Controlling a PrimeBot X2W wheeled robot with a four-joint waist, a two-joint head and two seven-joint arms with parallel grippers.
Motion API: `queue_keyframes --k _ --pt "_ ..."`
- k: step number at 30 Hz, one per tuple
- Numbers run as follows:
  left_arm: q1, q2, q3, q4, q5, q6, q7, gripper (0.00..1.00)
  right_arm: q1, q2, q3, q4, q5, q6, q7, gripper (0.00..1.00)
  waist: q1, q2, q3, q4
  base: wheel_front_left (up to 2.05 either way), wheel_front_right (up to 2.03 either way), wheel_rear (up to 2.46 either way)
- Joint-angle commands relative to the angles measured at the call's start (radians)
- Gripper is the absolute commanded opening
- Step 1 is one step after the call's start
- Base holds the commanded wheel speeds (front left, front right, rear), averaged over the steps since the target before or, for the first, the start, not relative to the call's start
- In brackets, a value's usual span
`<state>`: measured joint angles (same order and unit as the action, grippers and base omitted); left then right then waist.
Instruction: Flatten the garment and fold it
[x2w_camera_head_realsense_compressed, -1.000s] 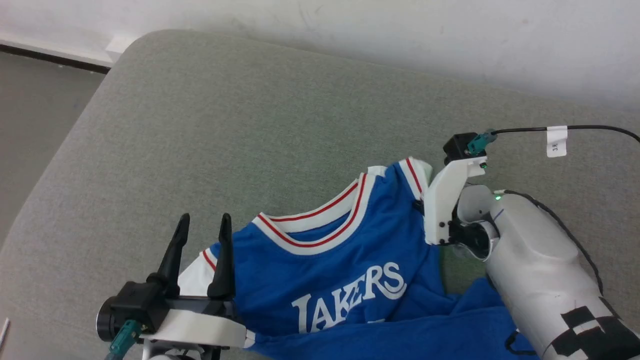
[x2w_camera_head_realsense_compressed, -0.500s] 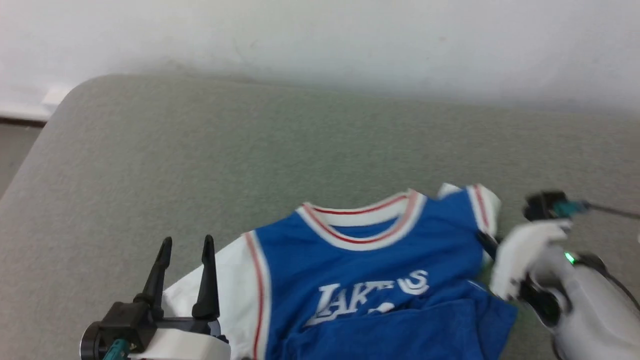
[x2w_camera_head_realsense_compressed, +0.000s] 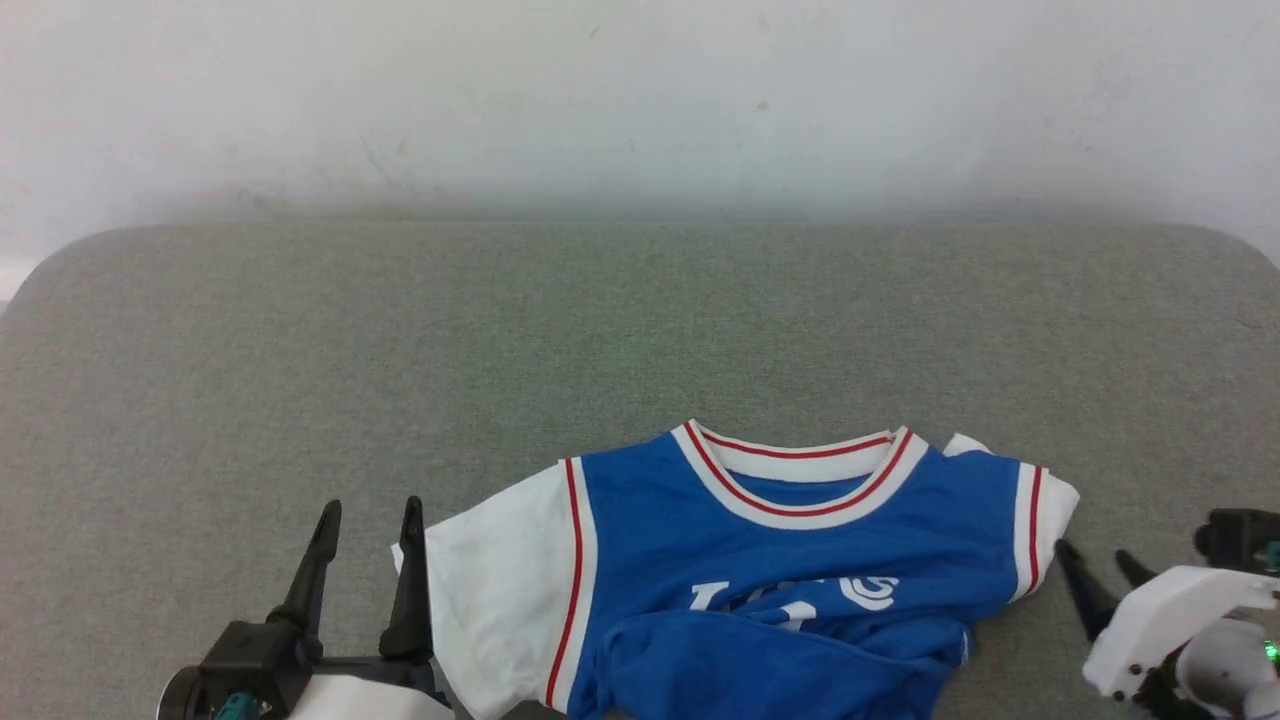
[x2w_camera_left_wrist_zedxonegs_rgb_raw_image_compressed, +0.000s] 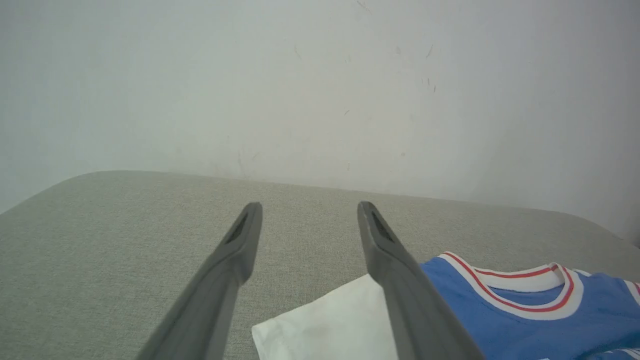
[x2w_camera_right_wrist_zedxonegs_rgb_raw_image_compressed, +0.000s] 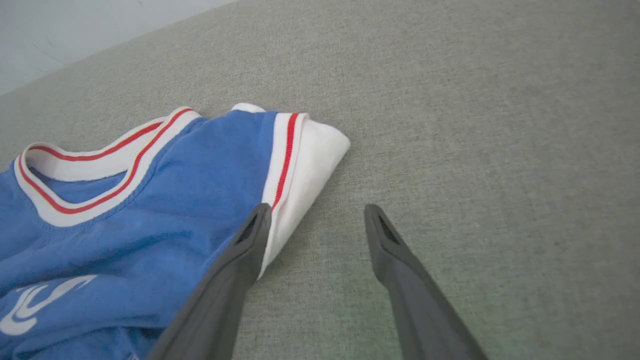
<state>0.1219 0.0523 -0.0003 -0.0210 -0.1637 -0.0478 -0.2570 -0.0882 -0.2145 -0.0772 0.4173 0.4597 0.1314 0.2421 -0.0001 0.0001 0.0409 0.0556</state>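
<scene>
My right gripper (x2w_camera_head_realsense_compressed: 1095, 553) has just let go of the shirt (x2w_camera_head_realsense_compressed: 800, 550), now lying on the grey pad (x2w_camera_head_realsense_compressed: 600, 340) with shoulders spread and hem bunched, left gripper (x2w_camera_head_realsense_compressed: 371, 510) open beside its sleeve

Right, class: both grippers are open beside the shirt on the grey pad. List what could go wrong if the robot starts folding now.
1. The shirt has its lower part bunched up over the lettering; folding now would likely press that crease in.
2. The sleeve by the right gripper looks tucked under, while the other sleeve lies flat, so the fold may come out lopsided.
</scene>
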Motion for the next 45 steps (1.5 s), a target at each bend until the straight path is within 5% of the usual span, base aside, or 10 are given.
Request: queue_keyframes --k 1,9,19,22,29,33,40,45 --pt "0.006 -0.002 0.003 0.006 0.011 -0.008 -0.005 1.00 0.015 0.012 -0.044 -0.037 -0.026 -0.001 0.005 1.00 0.0001 -0.0001 -0.003 -0.007 0.00 0.00 0.00" --pt "-0.031 -0.002 0.000 0.000 0.022 -0.015 -0.005 1.00 -0.085 0.036 -0.117 -0.052 -0.073 -0.001 0.172 1.00 0.0001 -0.0001 0.051 -0.004 0.00 0.00 0.00" --pt "-0.077 -0.001 0.004 0.003 0.032 -0.024 -0.005 1.00 -0.244 0.025 -0.089 0.169 -0.098 -0.001 0.353 1.00 0.0001 -0.0001 0.114 0.041 0.00 0.00 0.00" --pt "-0.081 -0.001 0.006 0.007 0.035 -0.024 -0.005 1.00 -0.254 0.030 -0.086 0.226 -0.089 -0.001 0.381 0.00 0.0001 -0.0001 0.112 0.049 0.00 0.00 0.00" --pt "-0.064 -0.001 0.012 0.019 0.034 -0.019 -0.005 1.00 -0.250 -0.005 -0.034 0.149 -0.165 -0.001 0.173 0.00 0.0001 -0.0001 0.068 0.037 0.00 0.00 0.00" --pt "-0.053 -0.001 0.012 0.025 0.035 -0.018 -0.005 1.00 -0.208 -0.022 0.077 0.023 -0.272 -0.001 0.089 0.00 0.0001 -0.0001 0.031 0.023 0.00 0.00 0.00" --pt "-0.026 -0.002 0.003 0.032 0.030 -0.014 -0.005 1.00 -0.025 0.010 0.384 -0.300 -0.304 -0.001 0.098 0.00 0.0001 -0.0001 -0.009 0.003 0.00 0.00 0.00" --pt "-0.026 -0.002 -0.011 0.037 0.023 -0.012 -0.005 1.00 0.094 0.029 0.495 -0.386 -0.250 -0.001 0.150 0.00 0.0001 -0.0001 -0.015 0.003 0.00 0.00 0.00"
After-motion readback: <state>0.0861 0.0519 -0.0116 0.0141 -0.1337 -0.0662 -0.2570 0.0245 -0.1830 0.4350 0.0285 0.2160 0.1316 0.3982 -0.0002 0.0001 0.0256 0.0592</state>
